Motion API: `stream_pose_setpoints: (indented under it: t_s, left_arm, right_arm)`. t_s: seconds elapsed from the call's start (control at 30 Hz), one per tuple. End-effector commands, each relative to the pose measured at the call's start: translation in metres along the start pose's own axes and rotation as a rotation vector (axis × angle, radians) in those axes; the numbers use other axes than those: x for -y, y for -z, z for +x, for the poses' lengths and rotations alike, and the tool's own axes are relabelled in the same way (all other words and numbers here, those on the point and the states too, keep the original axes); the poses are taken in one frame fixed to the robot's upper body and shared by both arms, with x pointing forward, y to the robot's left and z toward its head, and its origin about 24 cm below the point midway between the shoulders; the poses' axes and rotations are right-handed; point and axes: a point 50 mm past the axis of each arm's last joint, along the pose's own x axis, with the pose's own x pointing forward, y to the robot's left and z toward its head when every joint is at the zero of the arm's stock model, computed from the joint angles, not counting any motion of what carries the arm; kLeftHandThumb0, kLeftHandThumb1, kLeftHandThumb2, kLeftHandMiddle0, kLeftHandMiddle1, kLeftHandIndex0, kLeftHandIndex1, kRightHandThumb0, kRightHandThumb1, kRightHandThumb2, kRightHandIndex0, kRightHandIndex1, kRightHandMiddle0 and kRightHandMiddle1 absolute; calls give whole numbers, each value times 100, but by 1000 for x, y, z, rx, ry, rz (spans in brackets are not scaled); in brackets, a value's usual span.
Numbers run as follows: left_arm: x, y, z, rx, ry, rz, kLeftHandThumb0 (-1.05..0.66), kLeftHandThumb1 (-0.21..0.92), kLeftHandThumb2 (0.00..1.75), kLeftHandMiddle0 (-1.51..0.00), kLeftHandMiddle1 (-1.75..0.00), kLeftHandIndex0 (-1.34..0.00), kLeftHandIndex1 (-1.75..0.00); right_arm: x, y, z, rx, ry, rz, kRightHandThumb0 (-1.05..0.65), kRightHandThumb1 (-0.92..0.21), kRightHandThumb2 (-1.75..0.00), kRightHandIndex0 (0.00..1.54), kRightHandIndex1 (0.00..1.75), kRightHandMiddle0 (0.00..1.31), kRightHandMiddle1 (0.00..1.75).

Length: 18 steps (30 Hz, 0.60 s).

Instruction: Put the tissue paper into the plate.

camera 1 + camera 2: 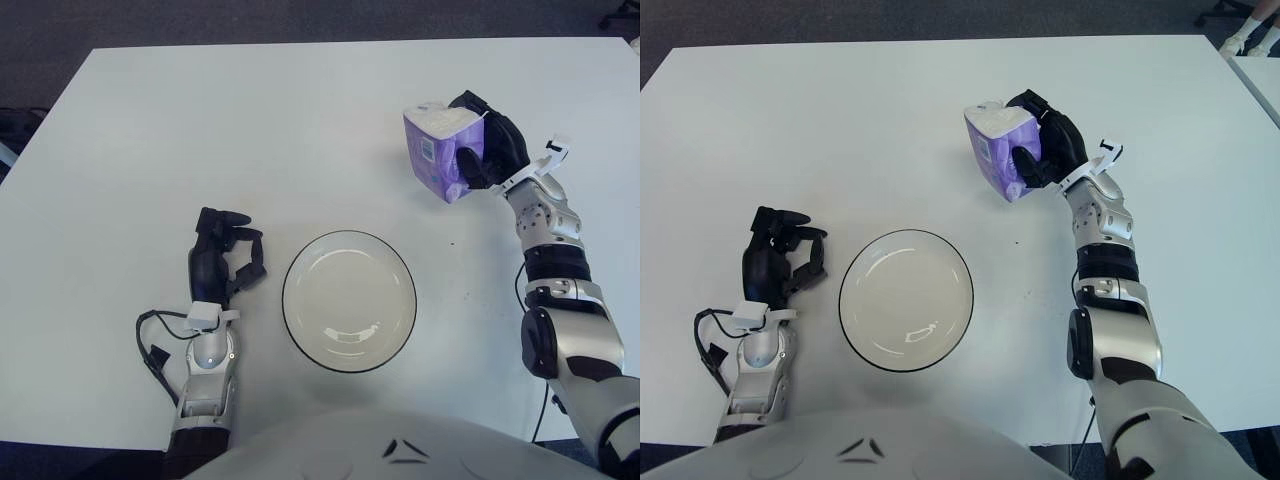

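Worktop (pixel 200 120): white, flat, carrying the plate and the idle arm. No obstruction lies between the held item and the plate.

Plate (pixel 349 300): white with a dark rim, sited near the front edge at centre. It holds nothing. The delivery step is therefore not yet done.

Right hand (pixel 488 150): positioned at about 2 o'clock from the plate and well apart from it. The fingers are wrapped round the tissue pack, one dark finger crossing its front face. The grasp appears firm.

Tissue pack (pixel 432 152): purple wrapper with a white top end, held in the right hand and tilted, white end towards 11 o'clock. It appears to be clear of the worktop, though the overhead view does not settle the height with certainty.

Left hand (pixel 222 255): parked on the worktop at 9 o'clock from the plate, just beside its rim, fingers loosely curled round nothing.

Assessment: pick-up is complete. Outstanding work is the carry towards 8 o'clock until the pack is over the plate, the lowering, and the release. Judged roughly half done.
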Motion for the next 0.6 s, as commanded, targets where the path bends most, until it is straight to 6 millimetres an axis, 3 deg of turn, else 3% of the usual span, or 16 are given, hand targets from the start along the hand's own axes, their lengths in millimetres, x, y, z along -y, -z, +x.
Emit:
stream_pose_setpoints:
  t_s: [0.0,0.27,0.57]
  left_arm:
    - [-4,33,-21,-179,0,56,-1,47,102,-67,-135,-37,-175]
    - [-3,33,-20,-171,7,61,-1,46,103,-66,-137,-36,-175]
    - [-2,32,-19,-168,8,54,-1,46,105,-66,-139,-35,-175]
  right_arm:
    - [-2,-6,0,3,21,13,-1,-5,-149,98,135,59,175]
    - [-6,-12,2,-8,24,8,-1,-12,-145,90,145,50,175]
    - [-48,-12,10,-41,-219,21,0,-10,-146,94,138,53,175]
